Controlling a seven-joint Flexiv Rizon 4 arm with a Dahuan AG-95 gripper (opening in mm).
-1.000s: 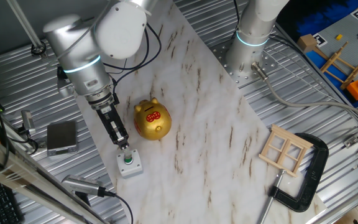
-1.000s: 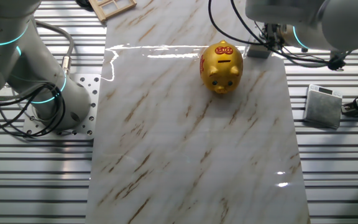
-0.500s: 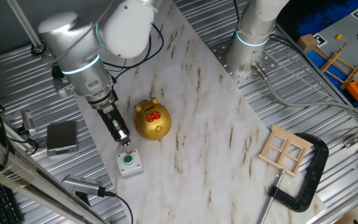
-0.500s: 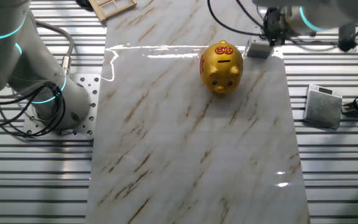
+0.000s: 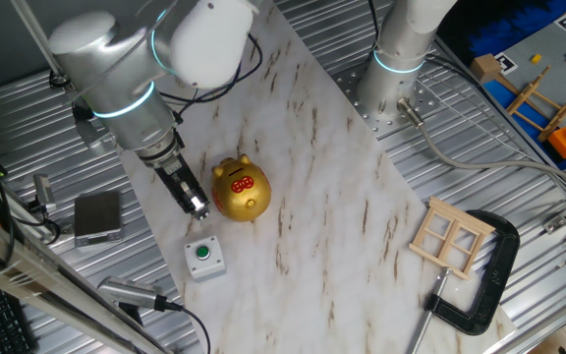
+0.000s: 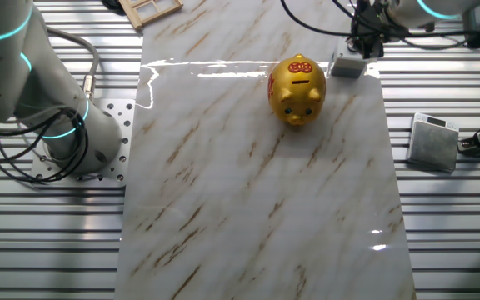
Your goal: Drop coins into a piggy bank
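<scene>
The gold piggy bank (image 5: pixel 241 190) stands on the marble board with its red markings and dark slot facing up. It also shows in the other fixed view (image 6: pixel 297 89). My gripper (image 5: pixel 197 208) hangs just left of the pig, at about its height and close to its side. The fingers are pressed together on a small silvery piece at the tips, seemingly a coin. No other coins show on the board. In the other fixed view only the arm's end (image 6: pixel 427 7) shows at the top edge.
A small grey box with a green button (image 5: pixel 204 258) sits below the gripper and shows again (image 6: pixel 348 66) right of the pig. A grey block (image 5: pixel 98 216) lies on the ribbed table at left. A wooden frame (image 5: pixel 450 237), a black clamp (image 5: pixel 487 285) and the arm's base (image 5: pixel 401 69) are at right.
My gripper has risen from just above the button box and moved up toward the pig's left side. The pig and the box have not moved.
</scene>
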